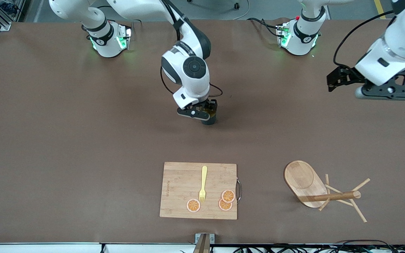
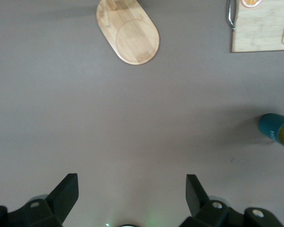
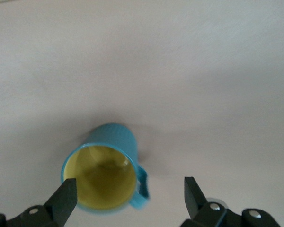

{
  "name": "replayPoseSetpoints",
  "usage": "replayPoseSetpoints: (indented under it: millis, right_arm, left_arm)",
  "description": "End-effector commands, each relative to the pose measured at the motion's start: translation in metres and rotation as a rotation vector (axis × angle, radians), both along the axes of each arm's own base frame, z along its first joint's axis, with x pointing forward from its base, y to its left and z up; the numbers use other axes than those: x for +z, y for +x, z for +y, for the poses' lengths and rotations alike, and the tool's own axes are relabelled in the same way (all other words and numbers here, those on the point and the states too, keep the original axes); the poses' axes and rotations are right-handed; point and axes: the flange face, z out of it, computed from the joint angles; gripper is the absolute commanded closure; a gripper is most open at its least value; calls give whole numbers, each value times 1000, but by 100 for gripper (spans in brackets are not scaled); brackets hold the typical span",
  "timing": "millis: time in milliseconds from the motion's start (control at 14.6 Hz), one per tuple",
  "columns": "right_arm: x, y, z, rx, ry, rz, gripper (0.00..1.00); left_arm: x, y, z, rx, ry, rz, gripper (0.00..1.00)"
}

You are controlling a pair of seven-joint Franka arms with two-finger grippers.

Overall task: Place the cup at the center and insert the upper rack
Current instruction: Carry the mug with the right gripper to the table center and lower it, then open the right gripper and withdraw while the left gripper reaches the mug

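Cup (image 3: 106, 170) stands upright on the bare table (image 1: 65, 140) near the middle, farther from the front camera than the cutting board (image 1: 183, 182). Teal outside, mustard-yellow inside, nothing in it. Right gripper (image 1: 202, 114) is low over the cup, fingers (image 3: 64, 201) spread wide, one by the rim, the other clear of the handle; not pinching it. Upper rack (image 1: 306, 182) stands upright on its base toward the left arm's end of the table, beside the board, post and pegs up off the table. Board carries a yellow fork (image 1: 203, 183) and three orange slices (image 1: 225, 201); faint printed mark on the board, unreadable. Left gripper (image 2: 128, 198) moves over bare table at the left arm's end, fingers spread, holding nothing.
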Motion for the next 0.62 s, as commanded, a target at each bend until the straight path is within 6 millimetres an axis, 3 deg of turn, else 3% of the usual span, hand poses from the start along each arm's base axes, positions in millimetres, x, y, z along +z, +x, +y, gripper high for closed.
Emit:
replayPoseSetpoints:
  millis: [0,205,547]
  right_arm:
    - [66,23,-47,63,15,43,0]
    - [111,58,-130,155,22,89,0]
    - [154,114,-304,341,60,109,0]
  left_arm:
    - [-19,-5,-44,65,-18,34,0]
    - [-47,-23,-99,111,-5,44,0]
    - [-104,-62,-197,175,66,-5,0]
